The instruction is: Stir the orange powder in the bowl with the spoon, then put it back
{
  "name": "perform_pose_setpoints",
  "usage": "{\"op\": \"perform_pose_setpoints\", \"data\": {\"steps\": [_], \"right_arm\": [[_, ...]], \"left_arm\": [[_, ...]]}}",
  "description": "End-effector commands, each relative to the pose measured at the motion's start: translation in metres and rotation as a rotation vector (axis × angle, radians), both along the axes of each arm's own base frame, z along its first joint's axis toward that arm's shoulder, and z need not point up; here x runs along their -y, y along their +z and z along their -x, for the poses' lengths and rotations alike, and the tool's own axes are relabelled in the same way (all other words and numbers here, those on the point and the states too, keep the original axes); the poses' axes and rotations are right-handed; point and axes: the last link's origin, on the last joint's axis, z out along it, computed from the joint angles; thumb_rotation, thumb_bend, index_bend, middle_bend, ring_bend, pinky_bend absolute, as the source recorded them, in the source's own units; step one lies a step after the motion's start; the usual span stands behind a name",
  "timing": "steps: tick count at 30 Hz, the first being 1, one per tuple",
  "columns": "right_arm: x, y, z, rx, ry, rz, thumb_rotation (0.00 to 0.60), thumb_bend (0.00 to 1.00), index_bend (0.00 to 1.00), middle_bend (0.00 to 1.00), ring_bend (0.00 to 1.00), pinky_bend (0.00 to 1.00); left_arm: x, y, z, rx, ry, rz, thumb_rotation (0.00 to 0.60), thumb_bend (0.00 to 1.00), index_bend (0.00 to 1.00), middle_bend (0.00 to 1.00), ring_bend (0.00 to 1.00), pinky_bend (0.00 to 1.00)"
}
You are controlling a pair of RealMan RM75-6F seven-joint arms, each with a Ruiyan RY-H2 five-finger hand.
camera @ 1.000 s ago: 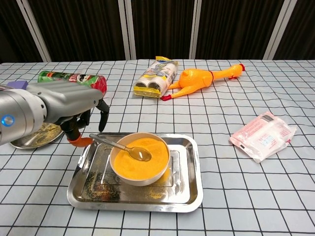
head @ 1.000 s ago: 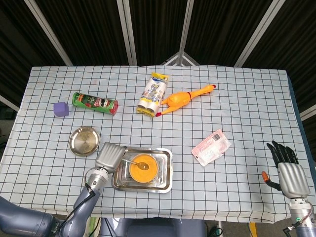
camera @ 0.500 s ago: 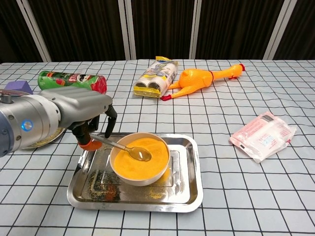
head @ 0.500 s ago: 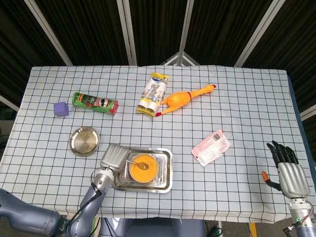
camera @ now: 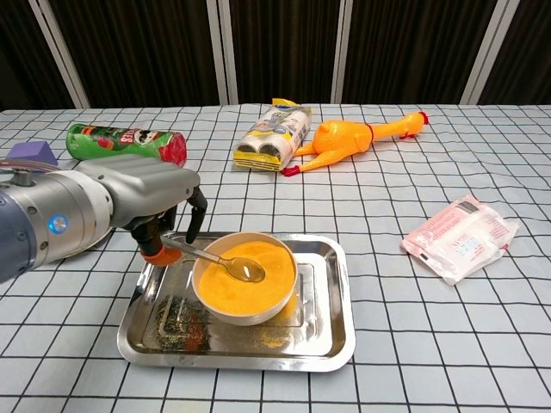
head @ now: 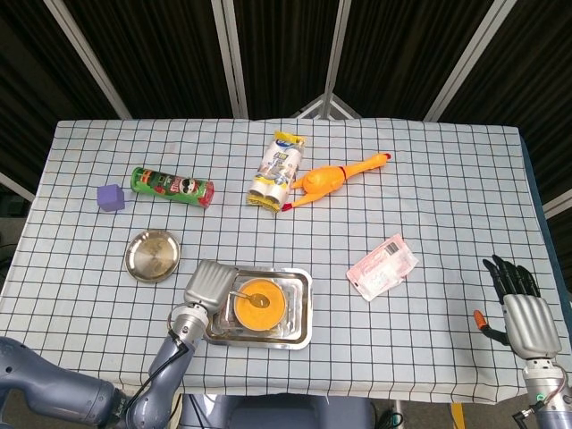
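A white bowl (head: pixel 259 305) (camera: pixel 245 280) of orange powder stands in a steel tray (head: pixel 302 308) (camera: pixel 331 297) near the table's front edge. A metal spoon (head: pixel 239 293) (camera: pixel 215 256) lies with its scoop in the powder and its handle over the bowl's left rim. My left hand (head: pixel 206 284) (camera: pixel 148 191) sits at the tray's left end, thumb below and fingers above the handle's tip; whether they press on it is unclear. My right hand (head: pixel 518 308) hangs off the table's right front corner, fingers spread, holding nothing.
A small metal dish (head: pixel 152 256) sits left of the tray. Behind lie a green chips can (head: pixel 172 186) (camera: pixel 125 140), a purple cube (head: pixel 110 197), a cracker pack (head: pixel 278 170), a rubber chicken (head: pixel 335 177) and a pink packet (head: pixel 382 265) to the right.
My left hand has slid right and nearer, bringing its thumb and fingers to the spoon handle's tip. The spoon, the bowl and my right hand have stayed still.
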Motion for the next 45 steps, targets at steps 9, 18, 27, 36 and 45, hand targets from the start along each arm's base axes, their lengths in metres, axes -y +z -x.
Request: {"op": "perform_pose_setpoints", "data": {"steps": [9, 18, 27, 36, 45], "right_arm": [[0.0, 0.0, 0.0, 0.003, 0.0, -0.001, 0.6, 0.4, 0.0, 0.0, 0.0, 0.0], [0.0, 0.0, -0.001, 0.006, 0.001, -0.001, 0.6, 0.4, 0.0, 0.0, 0.0, 0.0], [0.0, 0.0, 0.0, 0.005, 0.0, -0.001, 0.6, 0.4, 0.0, 0.0, 0.0, 0.0], [0.0, 0.0, 0.0, 0.005, -0.001, 0.0, 0.6, 0.4, 0.0, 0.0, 0.0, 0.0], [0.0, 0.0, 0.0, 0.006, -0.001, 0.0, 0.6, 0.4, 0.0, 0.0, 0.0, 0.0]], "left_arm": [[0.001, -0.003, -0.001, 0.007, 0.004, 0.003, 0.6, 0.54, 0.48, 0.95, 0.89, 0.84], [0.002, -0.004, 0.0, -0.006, -0.002, 0.005, 0.6, 0.55, 0.5, 0.95, 0.89, 0.84], [0.002, -0.004, -0.001, -0.003, -0.005, 0.002, 0.6, 0.55, 0.5, 0.95, 0.89, 0.84], [0.002, -0.002, -0.002, -0.012, -0.036, -0.008, 0.6, 0.61, 0.54, 0.96, 0.89, 0.84], [0.001, 0.006, -0.005, -0.039, -0.114, -0.039, 0.6, 0.71, 0.57, 0.96, 0.89, 0.84]]}}
